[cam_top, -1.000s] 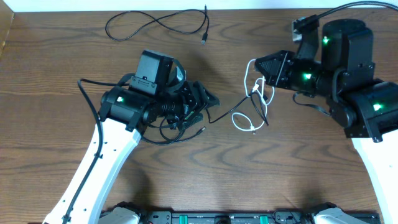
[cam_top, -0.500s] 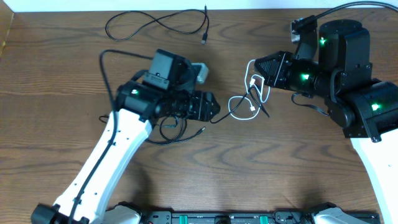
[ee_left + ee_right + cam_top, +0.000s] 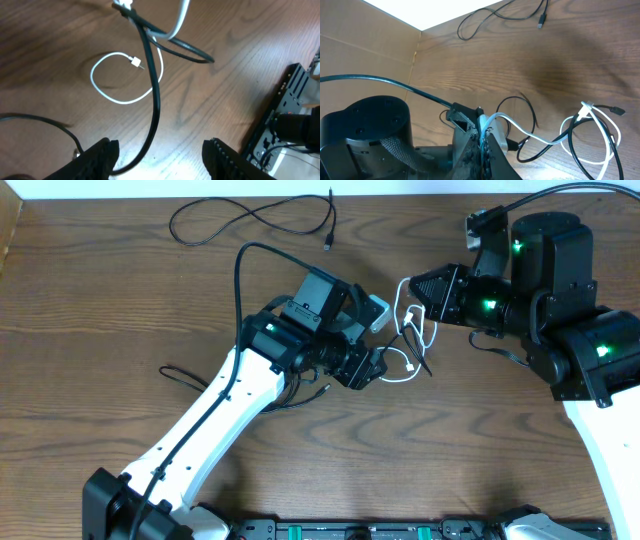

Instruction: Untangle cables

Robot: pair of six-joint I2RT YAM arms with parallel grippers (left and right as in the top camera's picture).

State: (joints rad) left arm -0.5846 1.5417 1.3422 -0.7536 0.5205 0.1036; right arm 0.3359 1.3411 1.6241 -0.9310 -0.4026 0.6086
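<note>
The white cable (image 3: 396, 300) hangs from my right gripper (image 3: 412, 288), which is shut on it, and its loop lies on the table by my left gripper (image 3: 378, 366). In the right wrist view the shut jaws (image 3: 482, 131) pinch the white cable (image 3: 540, 137), which crosses a black cable (image 3: 574, 146). My left gripper (image 3: 160, 152) is open well above the table; a black cable (image 3: 155, 112) runs between its fingers without being gripped. The white loop and plug (image 3: 125, 75) lie just beyond. Another black cable (image 3: 300, 392) lies bunched under my left arm. A third black cable (image 3: 250, 216) lies apart at the back.
The wooden table (image 3: 480, 450) has a black equipment rail (image 3: 350, 530) along its front edge, also in the left wrist view (image 3: 280, 125). A cardboard wall (image 3: 365, 35) stands at the table's left side. My left arm (image 3: 220, 410) stretches diagonally across the middle.
My left arm has swung right and extended, bringing its gripper from the bunched black cable up to the white loop. The right gripper has stayed put, holding the white cable.
</note>
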